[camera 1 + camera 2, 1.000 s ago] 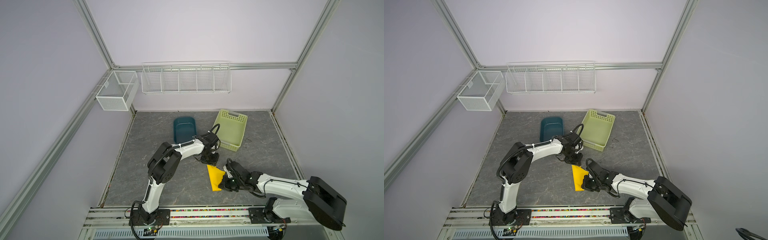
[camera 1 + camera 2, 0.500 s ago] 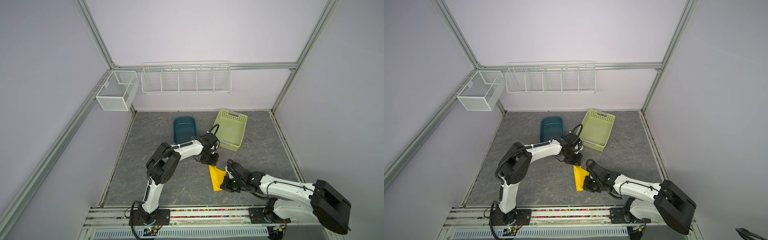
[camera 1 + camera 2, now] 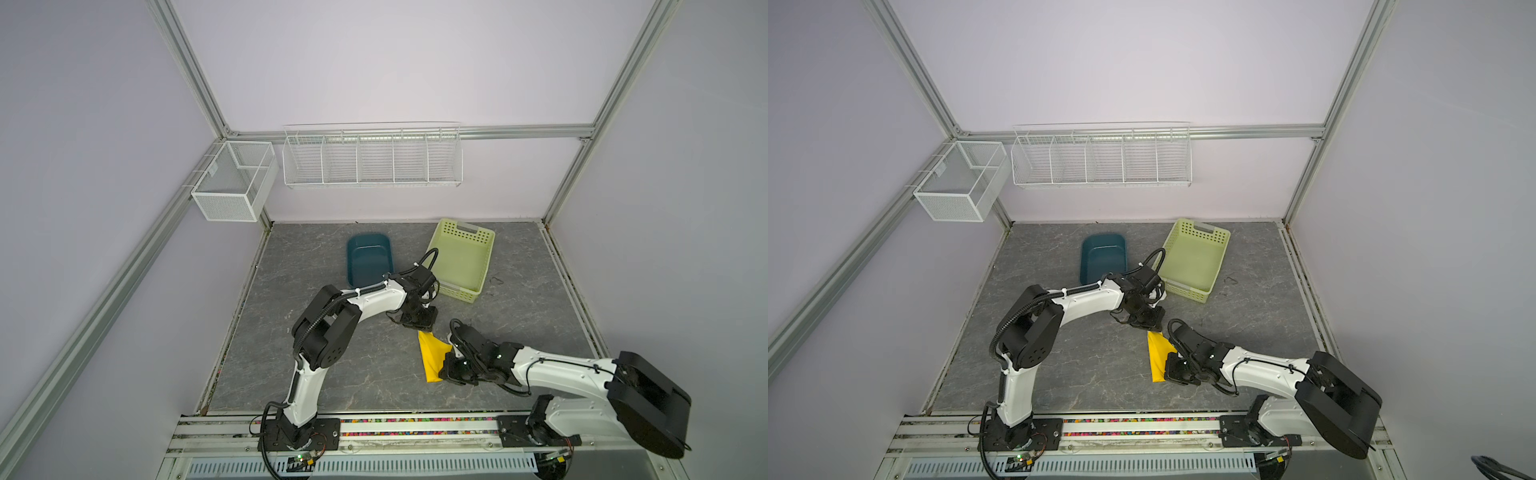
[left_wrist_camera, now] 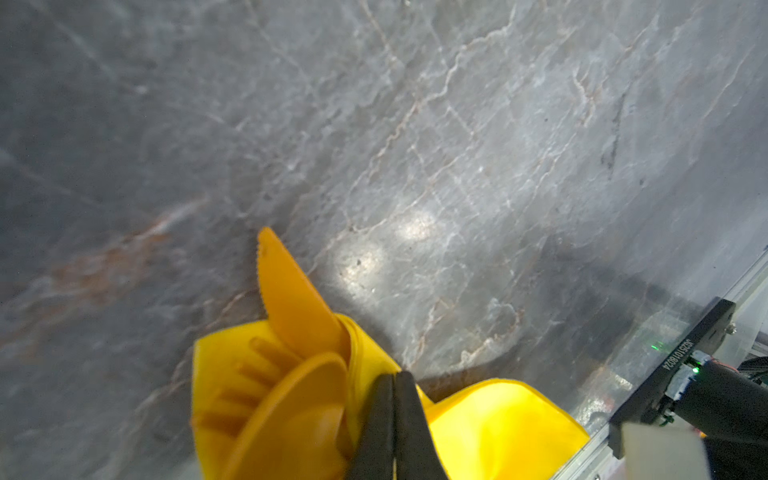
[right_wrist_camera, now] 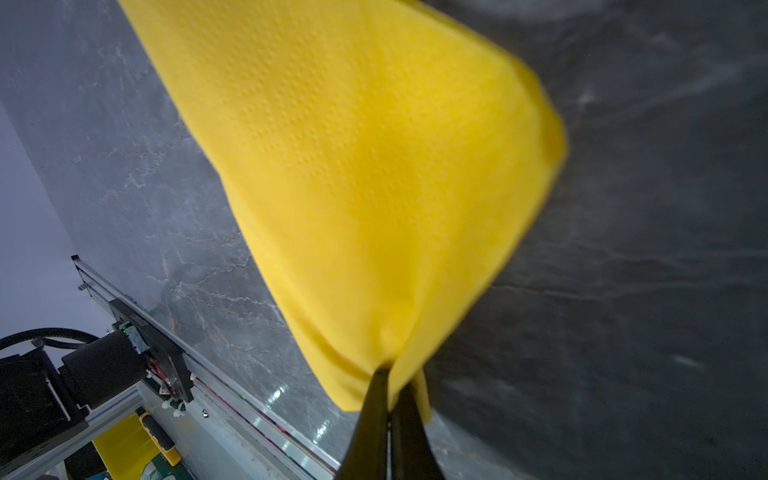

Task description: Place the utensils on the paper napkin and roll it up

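The yellow paper napkin (image 3: 432, 353) (image 3: 1158, 357) lies folded over the orange utensils as a narrow bundle on the grey floor. My left gripper (image 3: 420, 325) (image 3: 1149, 325) is at its far end and my right gripper (image 3: 448, 371) (image 3: 1172, 374) at its near end. In the left wrist view the left gripper (image 4: 395, 386) is shut on a napkin (image 4: 498, 424) fold. The knife tip (image 4: 286, 286), fork tines (image 4: 249, 374) and spoon bowl (image 4: 299, 415) stick out beside it. In the right wrist view the right gripper (image 5: 390, 382) is shut on the napkin (image 5: 365, 166) edge.
A pale green basket (image 3: 463, 259) and a teal tray (image 3: 369, 257) stand behind the arms. A wire rack (image 3: 372, 156) and a mesh box (image 3: 235, 185) hang on the walls. The front rail (image 3: 415, 422) runs close to the near end of the bundle.
The napkin bundle has shifted slightly to the right and looks a little narrower. Both grippers have stayed shut on it.
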